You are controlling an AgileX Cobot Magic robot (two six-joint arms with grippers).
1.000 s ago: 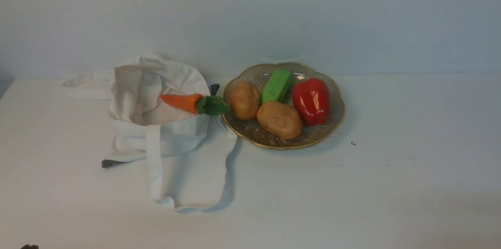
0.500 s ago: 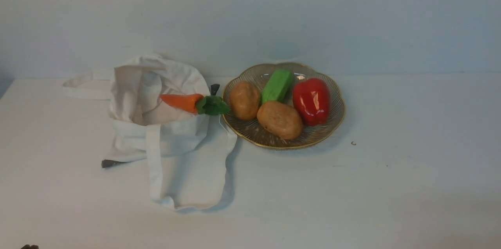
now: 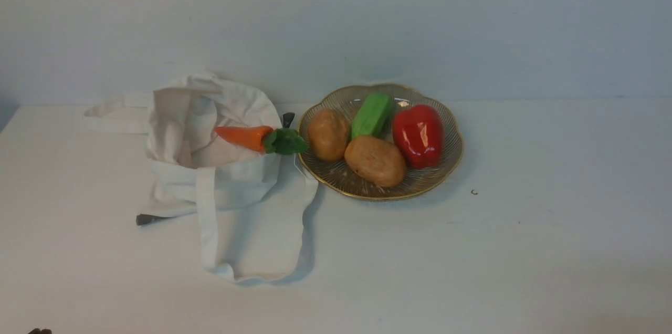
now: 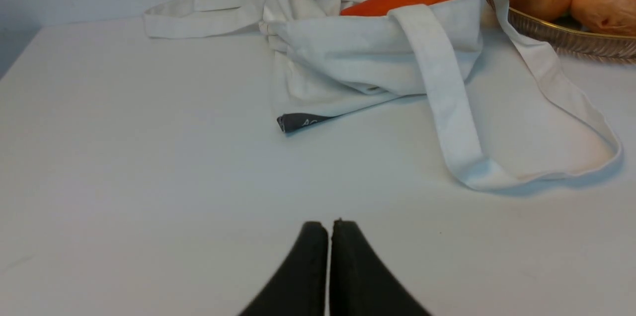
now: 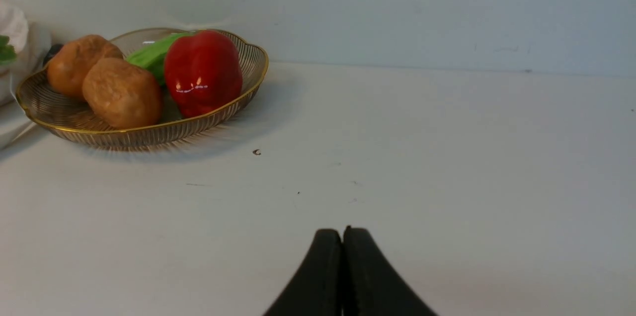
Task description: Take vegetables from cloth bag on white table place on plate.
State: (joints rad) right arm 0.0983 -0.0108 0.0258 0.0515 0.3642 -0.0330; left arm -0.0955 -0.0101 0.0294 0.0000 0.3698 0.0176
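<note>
Dark tag (image 4: 304, 121) on cloth bag (image 4: 377, 52): in the left wrist view, the letter "A" is readable; the character after it is unclear.

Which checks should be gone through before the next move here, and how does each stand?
1. Left gripper shut with nothing between its fingertips: ok.
2. Right gripper shut and holding nothing: ok.
3. Carrot off the bag and on the plate: not ok; it lies across the mouth of the cloth bag, its leafy top reaching the rim of the plate.
4. Red pepper, green piece and both potatoes on the plate: ok.
5. Bag free of further vegetables: cannot tell; its folds hide part of the inside.
</note>
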